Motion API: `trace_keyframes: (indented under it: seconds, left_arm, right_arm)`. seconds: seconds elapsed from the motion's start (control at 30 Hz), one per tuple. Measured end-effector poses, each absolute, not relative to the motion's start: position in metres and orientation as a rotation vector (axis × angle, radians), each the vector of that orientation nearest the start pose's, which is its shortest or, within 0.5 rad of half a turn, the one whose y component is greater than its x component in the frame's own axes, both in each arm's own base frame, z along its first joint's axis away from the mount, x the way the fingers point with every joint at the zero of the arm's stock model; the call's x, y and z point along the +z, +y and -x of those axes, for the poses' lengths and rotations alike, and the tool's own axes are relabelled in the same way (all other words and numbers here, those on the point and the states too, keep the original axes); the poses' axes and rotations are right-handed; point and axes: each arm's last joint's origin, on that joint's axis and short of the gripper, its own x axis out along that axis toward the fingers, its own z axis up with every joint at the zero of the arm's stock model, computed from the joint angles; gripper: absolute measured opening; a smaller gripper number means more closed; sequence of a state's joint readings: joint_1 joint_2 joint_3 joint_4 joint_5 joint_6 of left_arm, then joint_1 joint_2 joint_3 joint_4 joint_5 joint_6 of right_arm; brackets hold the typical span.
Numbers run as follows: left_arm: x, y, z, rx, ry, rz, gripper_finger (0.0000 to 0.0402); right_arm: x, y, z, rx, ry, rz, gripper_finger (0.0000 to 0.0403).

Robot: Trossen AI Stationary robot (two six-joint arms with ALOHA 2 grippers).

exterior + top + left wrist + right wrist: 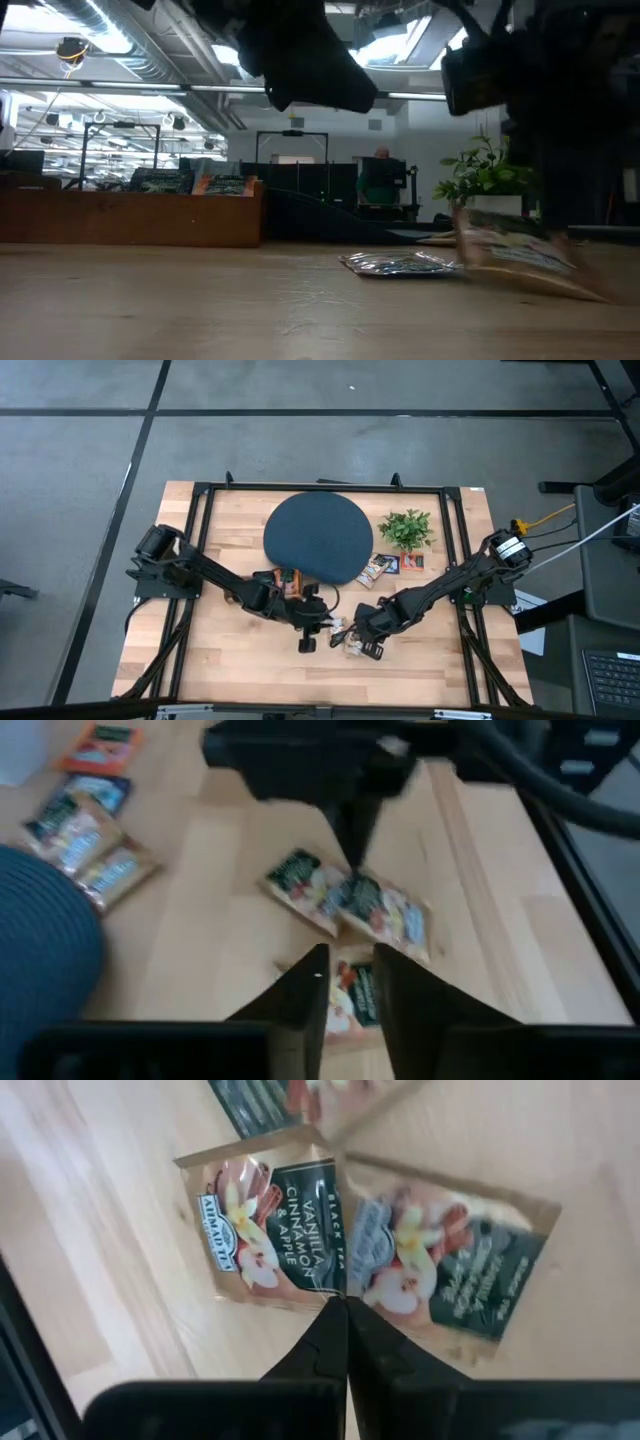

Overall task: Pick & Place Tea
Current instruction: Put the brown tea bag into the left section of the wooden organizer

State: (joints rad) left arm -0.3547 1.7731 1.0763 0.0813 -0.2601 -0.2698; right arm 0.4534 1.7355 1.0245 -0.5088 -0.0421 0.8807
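Note:
Three tea sachets lie close together near the table's front middle. My right gripper is shut on the edge where two of them, both dark green with red and white print, overlap. In the low view one sachet is tilted under the right arm and another lies flat on the wood. My left gripper hangs open just left of them, above the third sachet, touching nothing. Further sachets lie beside the round dark disc. My right gripper pinches the sachets' near edge between its two shut fingertips, just where the two packets overlap. Whether it has one packet or both, I cannot tell. The fingers come steeply from above. The tilted sachet has one side raised and the other low by the table.
A small green plant stands at the back right, next to the disc. More sachets lie along the disc's edge. Black frame rails border the wooden table. Bare wood lies at the front left.

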Motion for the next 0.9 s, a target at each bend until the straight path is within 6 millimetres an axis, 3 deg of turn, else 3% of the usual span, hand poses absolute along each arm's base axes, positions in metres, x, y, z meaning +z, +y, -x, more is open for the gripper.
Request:
trace_keyframes:
  seconds: [0.4,0.67,0.9]
  left_arm:
    - [0.197,-0.11,-0.361,-0.086,0.619,0.162,0.0179]
    - [0.197,-0.109,-0.361,-0.075,0.614,0.138,0.0189]
    - [0.198,-0.108,-0.361,-0.052,0.605,0.097,0.0189]
  right_arm:
    - [0.202,0.146,-0.31,-0.171,1.134,-0.314,0.0001]
    - [0.226,0.15,-0.321,-0.136,1.041,-0.243,0.0001]
    - [0.229,0.15,-0.321,-0.127,1.045,-0.235,0.0]
